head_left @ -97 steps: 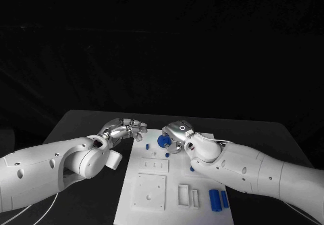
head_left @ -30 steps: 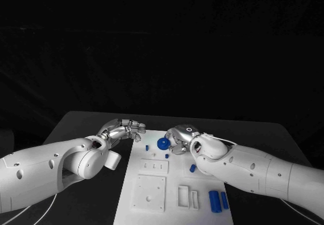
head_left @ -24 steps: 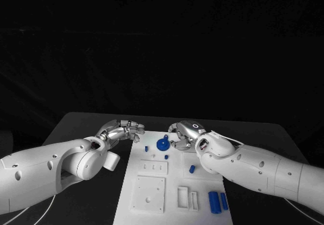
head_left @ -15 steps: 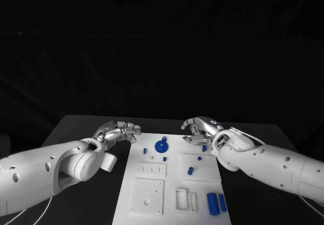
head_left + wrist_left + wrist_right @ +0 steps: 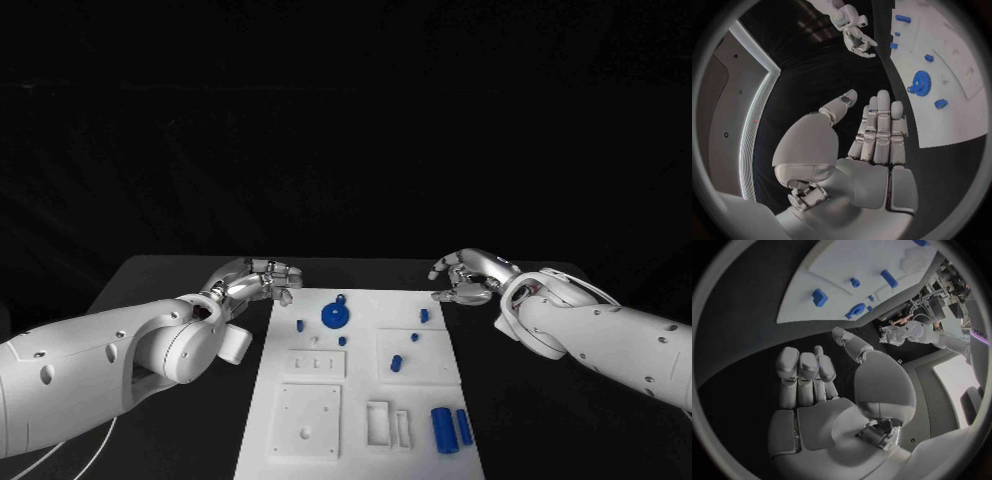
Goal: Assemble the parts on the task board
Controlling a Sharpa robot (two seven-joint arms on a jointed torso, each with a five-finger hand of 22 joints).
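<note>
1. Task board (image 5: 353, 400): a flat, matte white rectangular plate lying lengthwise on the black table (image 5: 173, 290), with shallow rectangular recesses and raised white blocks moulded into its near half.
2. Blue gear (image 5: 335, 317): a round toothed disc of glossy blue plastic with a small tab at its 12 o'clock edge, sitting on the far half of the board, toward the 11 o'clock corner.
3. Small blue pegs (image 5: 423, 315): short stubby pieces scattered around the gear's 3 to 6 o'clock side; another one, the slanted peg (image 5: 395, 364), lies near the board's middle.
4. Two blue cylinders (image 5: 444, 429): smooth, longer bars lying side by side and parallel at the board's 5 o'clock corner, just beside a pair of narrow white slots (image 5: 387, 424).
5. Left hand (image 5: 263, 278): silver, segmented metal fingers, off the board at its 10 o'clock corner over the table. The left wrist view shows the fingers (image 5: 879, 125) straight and close together, thumb apart, with nothing in the palm; it is released.
6. Right hand (image 5: 469, 276): the same silver build, off the board past its 1 o'clock corner, fingers loosely curved. In the right wrist view its fingers (image 5: 804, 372) extend side by side with an empty palm, grasping nothing.
7. Both hands are apart from every blue part.
</note>
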